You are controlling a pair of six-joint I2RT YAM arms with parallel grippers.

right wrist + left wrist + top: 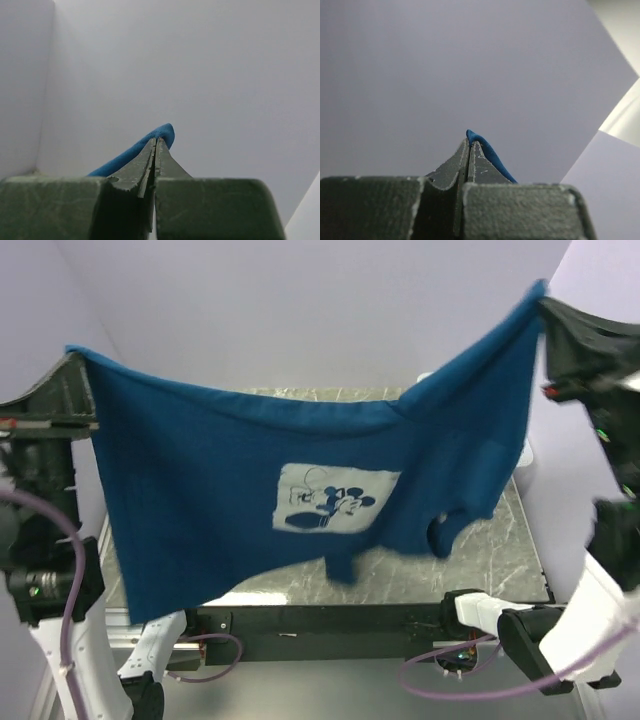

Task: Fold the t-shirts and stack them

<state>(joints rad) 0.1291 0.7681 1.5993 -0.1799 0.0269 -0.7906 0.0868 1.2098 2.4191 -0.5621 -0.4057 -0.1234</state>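
Left claw (pixel 470 146): closed hard on a pinch of the t-shirt (pixel 250 470). In my left wrist view a sliver of blue cloth pokes out at the fingertips, centre frame.
Right claw (pixel 156 142): also clamped shut on blue fabric, which curls over the tips at centre of that view.
T-shirt: off the table (pixel 500 560) and strung between my two claws, from upper left to upper right of the overhead view.
Print (pixel 335 498): faces the overhead camera, just below centre.
Why held high and wide: I judge the spread lets the cloth hang open so it can be laid flat for folding.
Slack: the right part bunches and droops at lower right of centre. I cannot tell which edge I hold.
Progress: no fold made yet, as I judge it.
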